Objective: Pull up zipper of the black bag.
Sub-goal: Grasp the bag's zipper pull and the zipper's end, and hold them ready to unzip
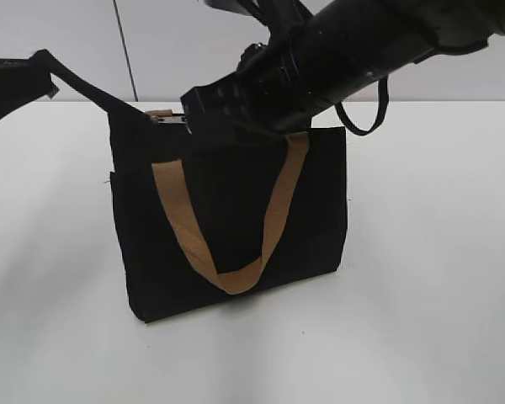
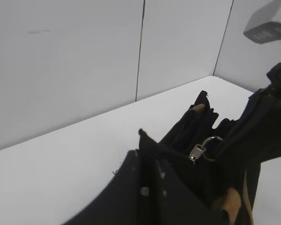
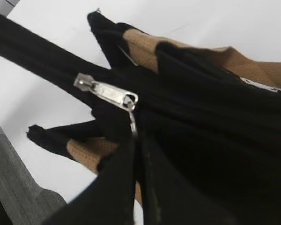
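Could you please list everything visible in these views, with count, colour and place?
black bag: one, black, upright mid-table
handle: one loop showing in front, tan-brown, hanging down the front panel
zipper: one, silver-grey, on the top track near the bag's left end
table: one, white, under the bag
left gripper: one, black, pulling the bag's end tail taut at upper left
right gripper: one, black, over the bag's top; jaws closed at the zipper's pull ring
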Motion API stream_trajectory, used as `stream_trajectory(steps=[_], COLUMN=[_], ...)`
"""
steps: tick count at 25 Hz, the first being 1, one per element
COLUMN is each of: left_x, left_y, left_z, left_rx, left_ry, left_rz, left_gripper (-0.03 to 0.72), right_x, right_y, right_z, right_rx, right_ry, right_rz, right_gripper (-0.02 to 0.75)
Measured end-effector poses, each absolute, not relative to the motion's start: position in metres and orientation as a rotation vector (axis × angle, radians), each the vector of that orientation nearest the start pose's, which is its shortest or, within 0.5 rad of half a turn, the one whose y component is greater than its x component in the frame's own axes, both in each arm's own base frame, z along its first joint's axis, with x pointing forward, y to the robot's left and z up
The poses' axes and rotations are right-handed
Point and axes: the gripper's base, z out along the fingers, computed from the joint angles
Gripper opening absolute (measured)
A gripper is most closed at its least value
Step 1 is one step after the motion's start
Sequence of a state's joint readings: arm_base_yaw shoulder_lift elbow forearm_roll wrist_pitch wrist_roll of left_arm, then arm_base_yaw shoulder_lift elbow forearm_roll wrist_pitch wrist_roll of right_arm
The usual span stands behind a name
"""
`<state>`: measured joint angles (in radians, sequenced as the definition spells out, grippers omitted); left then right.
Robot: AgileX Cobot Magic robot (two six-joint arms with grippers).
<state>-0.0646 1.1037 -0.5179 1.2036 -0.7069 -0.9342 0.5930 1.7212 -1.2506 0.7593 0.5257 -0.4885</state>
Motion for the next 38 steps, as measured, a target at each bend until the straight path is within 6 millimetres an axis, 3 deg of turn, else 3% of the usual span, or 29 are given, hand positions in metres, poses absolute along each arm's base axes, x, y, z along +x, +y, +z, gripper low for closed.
stream_trajectory(steps=[11, 26, 34, 36, 38], left_x=[0.198, 0.199, 0.200, 0.202, 0.204], left_y=[-0.066, -0.064, -0.064, -0.064, -0.064], left_z=[0.283, 0.282, 0.282, 0.279, 0.276], left_rx=[0.661, 0.642, 0.641, 0.636, 0.627], left_ry=[1.621, 1.635, 1.639, 1.651, 1.667], left_rz=[-0.436, -0.421, -0.421, -0.426, -0.432], left_gripper=[0.015, 0.015, 0.015, 0.015, 0.032], right_x=[0.300, 0.322, 0.323, 0.323, 0.323], right_y=[0.212, 0.160, 0.158, 0.158, 0.158], right_z=[0.279, 0.280, 0.280, 0.281, 0.281], right_rx=[-0.620, -0.481, -0.447, -0.443, -0.442], right_ry=[2.393, 2.456, 2.464, 2.464, 2.464], right_rz=[0.697, 0.541, 0.558, 0.563, 0.565], right_gripper=[-0.001, -0.001, 0.001, 0.027, 0.109])
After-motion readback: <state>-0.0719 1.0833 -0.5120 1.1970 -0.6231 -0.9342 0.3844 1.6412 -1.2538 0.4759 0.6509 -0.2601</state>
